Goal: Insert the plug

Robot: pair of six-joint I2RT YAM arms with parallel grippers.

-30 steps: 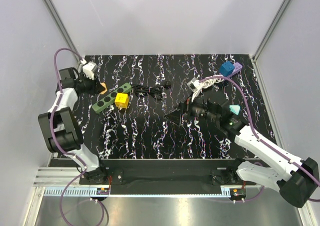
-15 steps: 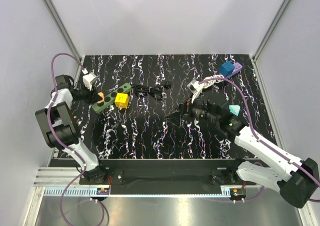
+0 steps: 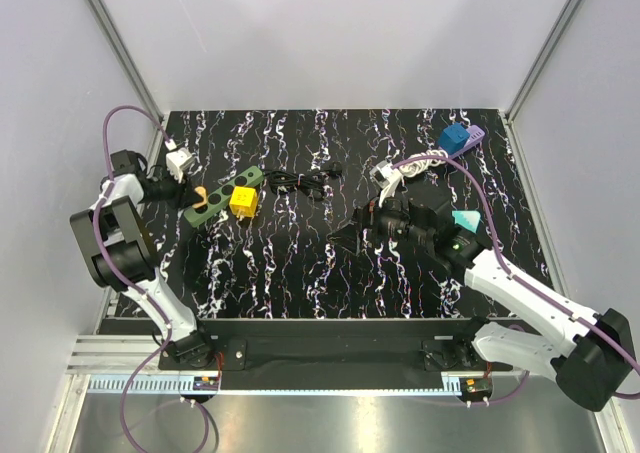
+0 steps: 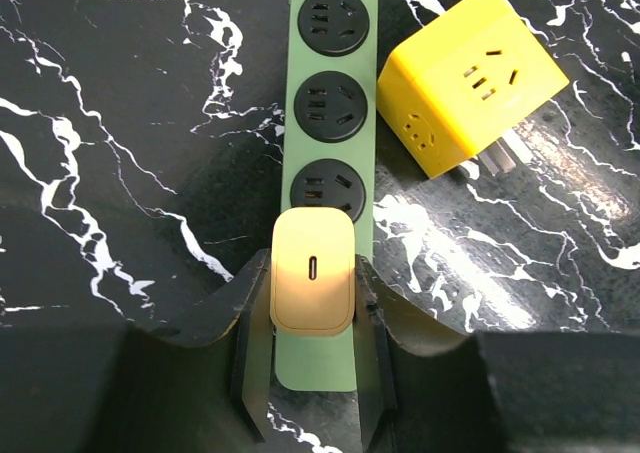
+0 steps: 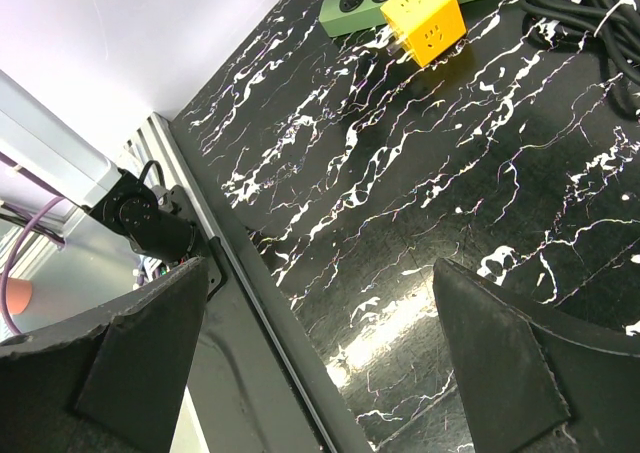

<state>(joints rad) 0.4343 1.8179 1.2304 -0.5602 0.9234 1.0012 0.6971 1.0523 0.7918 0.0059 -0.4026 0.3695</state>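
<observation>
An orange plug (image 4: 312,283) sits between the fingers of my left gripper (image 4: 310,273), which is shut on it. The plug rests over the near end socket of the green power strip (image 4: 296,143), which has three free sockets beyond it. In the top view the plug (image 3: 202,195) is at the strip's (image 3: 225,195) left end, with my left gripper (image 3: 186,191) just left of it. My right gripper (image 3: 345,236) is open and empty over mid-table; in its wrist view (image 5: 320,293) it holds nothing.
A yellow cube adaptor (image 4: 470,78) lies on its side just right of the strip, also in the top view (image 3: 243,201). A coiled black cable (image 3: 300,181), a coiled white cable (image 3: 390,171), a blue cube (image 3: 455,138) and a teal piece (image 3: 466,218) lie farther right.
My left gripper has moved the orange plug down from above the strip's left end onto the end socket. The left elbow swung left. The right arm has barely moved.
</observation>
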